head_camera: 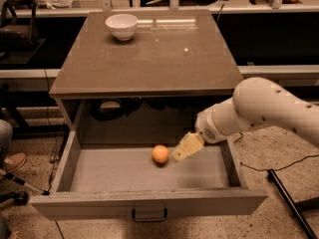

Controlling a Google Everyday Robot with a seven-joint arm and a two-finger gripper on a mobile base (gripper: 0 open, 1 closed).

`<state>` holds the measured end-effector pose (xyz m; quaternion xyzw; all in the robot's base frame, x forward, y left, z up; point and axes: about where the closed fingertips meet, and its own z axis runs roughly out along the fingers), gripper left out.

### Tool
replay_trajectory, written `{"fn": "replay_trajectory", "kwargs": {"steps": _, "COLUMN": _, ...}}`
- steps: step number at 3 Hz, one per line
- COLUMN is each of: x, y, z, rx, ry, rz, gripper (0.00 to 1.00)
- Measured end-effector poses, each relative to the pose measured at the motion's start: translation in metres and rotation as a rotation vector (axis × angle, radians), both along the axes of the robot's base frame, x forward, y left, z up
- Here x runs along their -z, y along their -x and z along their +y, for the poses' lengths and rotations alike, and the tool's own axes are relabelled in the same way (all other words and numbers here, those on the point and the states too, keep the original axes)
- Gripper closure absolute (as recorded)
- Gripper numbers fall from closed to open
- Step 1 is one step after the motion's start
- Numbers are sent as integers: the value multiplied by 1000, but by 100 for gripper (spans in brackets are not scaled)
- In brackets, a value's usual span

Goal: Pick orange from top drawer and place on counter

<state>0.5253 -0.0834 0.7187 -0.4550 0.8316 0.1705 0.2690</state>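
The orange [160, 154] lies on the floor of the open top drawer [144, 203], near its middle. The drawer is pulled out, with a dark handle on its front panel. My gripper [179, 153] is inside the drawer, just right of the orange and very close to it, reaching in from the right on the white arm [259, 111]. The counter [149, 59] is the glossy grey-brown top above the drawer.
A white bowl [121, 26] stands at the counter's back left. A dark pole [289, 203] and a cable lie on the floor at the right. A person's shoe [12, 162] and chair legs are at the left.
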Motion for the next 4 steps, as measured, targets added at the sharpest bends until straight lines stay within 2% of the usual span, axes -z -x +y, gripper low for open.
{"fn": "replay_trajectory", "kwargs": {"steps": 2, "x": 47, "y": 4, "z": 51, "rx": 45, "ry": -30, "rz": -15, "gripper": 0}}
{"fn": "replay_trajectory", "kwargs": {"steps": 4, "x": 78, "y": -7, "z": 86, "rx": 71, "ry": -20, "rz": -23, "gripper": 0}}
